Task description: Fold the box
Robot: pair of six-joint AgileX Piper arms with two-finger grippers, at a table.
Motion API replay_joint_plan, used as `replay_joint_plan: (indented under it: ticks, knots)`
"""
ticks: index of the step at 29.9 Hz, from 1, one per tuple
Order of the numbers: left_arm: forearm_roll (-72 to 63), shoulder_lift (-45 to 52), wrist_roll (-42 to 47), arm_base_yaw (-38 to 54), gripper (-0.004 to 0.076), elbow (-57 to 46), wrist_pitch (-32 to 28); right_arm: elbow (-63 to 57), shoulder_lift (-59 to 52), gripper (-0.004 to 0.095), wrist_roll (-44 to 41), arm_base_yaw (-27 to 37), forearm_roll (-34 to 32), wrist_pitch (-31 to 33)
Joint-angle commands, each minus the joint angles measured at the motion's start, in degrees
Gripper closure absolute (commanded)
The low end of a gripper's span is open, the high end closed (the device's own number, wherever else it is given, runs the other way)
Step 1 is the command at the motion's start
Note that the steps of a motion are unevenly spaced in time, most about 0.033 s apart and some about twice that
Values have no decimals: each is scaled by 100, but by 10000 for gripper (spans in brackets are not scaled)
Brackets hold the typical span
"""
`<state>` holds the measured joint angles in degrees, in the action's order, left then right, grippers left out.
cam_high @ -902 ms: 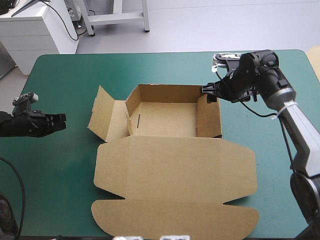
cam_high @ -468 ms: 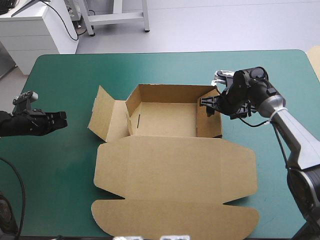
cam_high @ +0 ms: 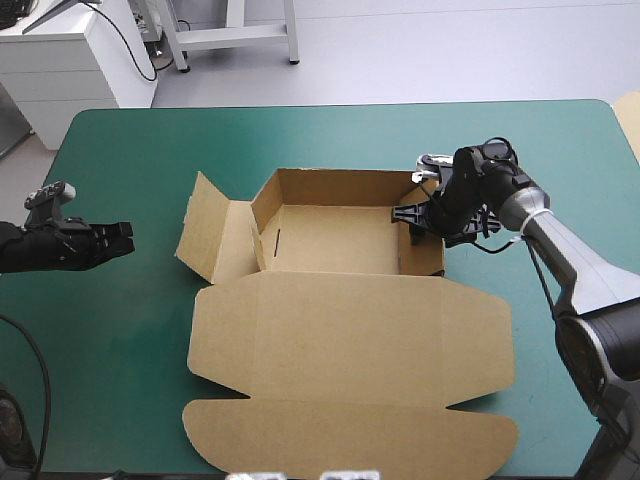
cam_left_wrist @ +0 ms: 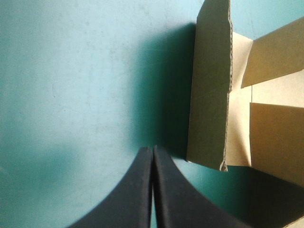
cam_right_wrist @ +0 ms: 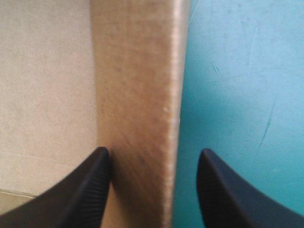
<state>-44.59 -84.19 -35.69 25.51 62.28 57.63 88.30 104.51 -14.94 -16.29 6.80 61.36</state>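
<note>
From above, the brown box (cam_high: pixel 340 300) lies in the middle of the table (cam_high: pixel 130 350). Its far part is an open tray with raised walls, and its lid (cam_high: pixel 350 370) lies flat toward the table's near edge. On the tray's left, a side flap (cam_high: pixel 203 235) is splayed outward. The right tool (cam_high: pixel 410 215) sits at the top of the tray's right wall (cam_high: pixel 420 245), about midway along that wall. The left tool (cam_high: pixel 118 240) hangs over the teal-green cover near the table's left edge. It is well apart from the box, and its tips point toward the side flap.

In the left wrist view, the left tool's two black fingers are pressed together into one pointed arch with nothing between them. Bare teal-green cover lies under and ahead of them. The splayed flap stands ahead of the tool and off to one side, not touching it, with its cut corrugated edge in view.

In the right wrist view, the right tool's fingers stand apart and straddle the right wall, whose top edge runs straight ahead between them. One finger is over the tray's brown floor and the other over the teal-green cover outside. The wall lies close against the finger on the inner side, and whether they touch cannot be told. A clear gap shows between the wall and the outer finger.
</note>
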Motion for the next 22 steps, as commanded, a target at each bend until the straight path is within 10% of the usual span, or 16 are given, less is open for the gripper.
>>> replay_joint_plan:
  ticks: [1, 3, 22]
  knots:
    - [-276, 213, -20, -41, 731, 132, -51, 126, -268, 704, 375, -4, 71, 10]
    - [-262, 213, -20, -41, 731, 132, -51, 126, -263, 937, 685, -4, 175, 96]
    - [-386, 175, -20, -41, 731, 132, -34, 1078, -1656, 914, 1008, 18, -157, 1010]
